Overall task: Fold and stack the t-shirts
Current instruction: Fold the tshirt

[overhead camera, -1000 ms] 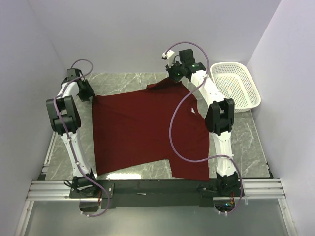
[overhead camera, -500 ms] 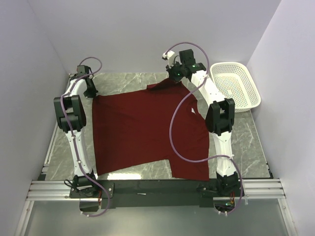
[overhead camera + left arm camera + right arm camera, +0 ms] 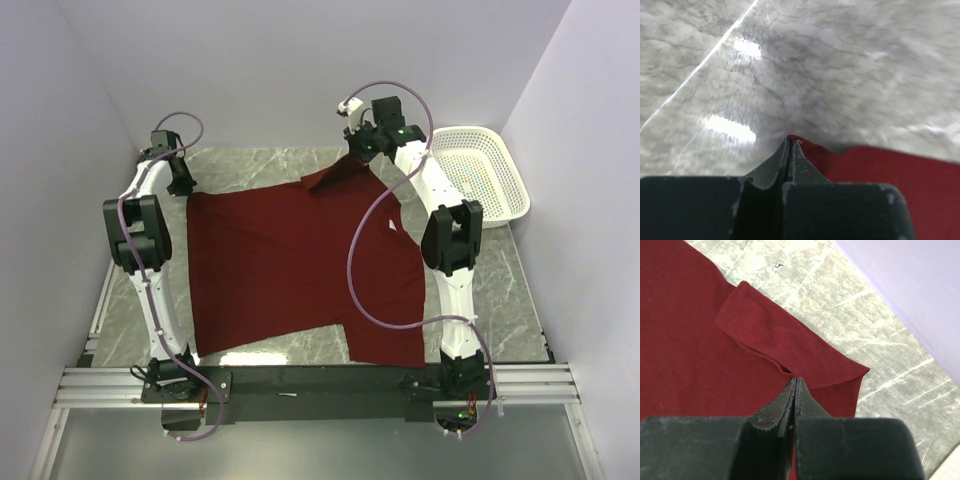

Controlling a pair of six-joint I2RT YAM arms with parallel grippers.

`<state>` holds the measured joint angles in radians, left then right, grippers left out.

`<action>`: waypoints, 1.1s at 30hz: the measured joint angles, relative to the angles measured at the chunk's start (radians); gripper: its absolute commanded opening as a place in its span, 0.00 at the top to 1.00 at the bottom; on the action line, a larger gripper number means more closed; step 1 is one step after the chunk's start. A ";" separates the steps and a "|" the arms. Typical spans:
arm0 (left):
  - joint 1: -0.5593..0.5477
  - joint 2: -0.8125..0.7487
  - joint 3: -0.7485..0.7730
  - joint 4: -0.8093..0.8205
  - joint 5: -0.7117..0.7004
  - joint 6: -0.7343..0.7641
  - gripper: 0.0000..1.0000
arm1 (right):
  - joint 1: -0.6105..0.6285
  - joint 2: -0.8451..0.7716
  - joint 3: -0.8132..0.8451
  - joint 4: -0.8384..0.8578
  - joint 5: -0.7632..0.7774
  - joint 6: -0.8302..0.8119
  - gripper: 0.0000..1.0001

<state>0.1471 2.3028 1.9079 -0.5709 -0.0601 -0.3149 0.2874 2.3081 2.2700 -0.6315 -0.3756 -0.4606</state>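
Pinching the maroon t-shirt (image 3: 290, 265), left fingers (image 3: 773, 167) clamp its far corner, right fingers (image 3: 782, 404) its far sleeve.

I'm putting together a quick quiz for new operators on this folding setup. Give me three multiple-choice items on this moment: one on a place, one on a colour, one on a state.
1. Where does the basket stand on the table?
A) in the middle, between the arms
B) at the far right corner
C) at the near left edge

2. What colour is the t-shirt?
A) white
B) blue
C) dark red

3. What state is the t-shirt in?
A) spread open, not yet folded
B) folded into a small square
C) bunched up inside the basket

Answers:
1 B: the top view shows it at the far right, beside the cloth and not on it.
2 C: all three views show dark red cloth.
3 A: it lies flat and wide across the marble.
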 measured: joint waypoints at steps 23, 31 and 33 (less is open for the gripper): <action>0.031 -0.164 -0.161 0.108 0.052 -0.020 1.00 | -0.097 -0.189 0.000 0.048 -0.106 0.185 1.00; 0.035 -0.134 -0.161 0.111 0.062 -0.021 1.00 | -0.095 -0.190 -0.014 0.041 -0.135 0.192 1.00; 0.035 -0.134 -0.161 0.119 0.062 -0.021 1.00 | -0.097 -0.190 -0.023 0.041 -0.146 0.202 1.00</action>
<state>0.1818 2.1685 1.7466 -0.4515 0.0021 -0.3355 0.1905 2.1181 2.2467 -0.5903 -0.5217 -0.2588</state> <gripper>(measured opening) 0.013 0.007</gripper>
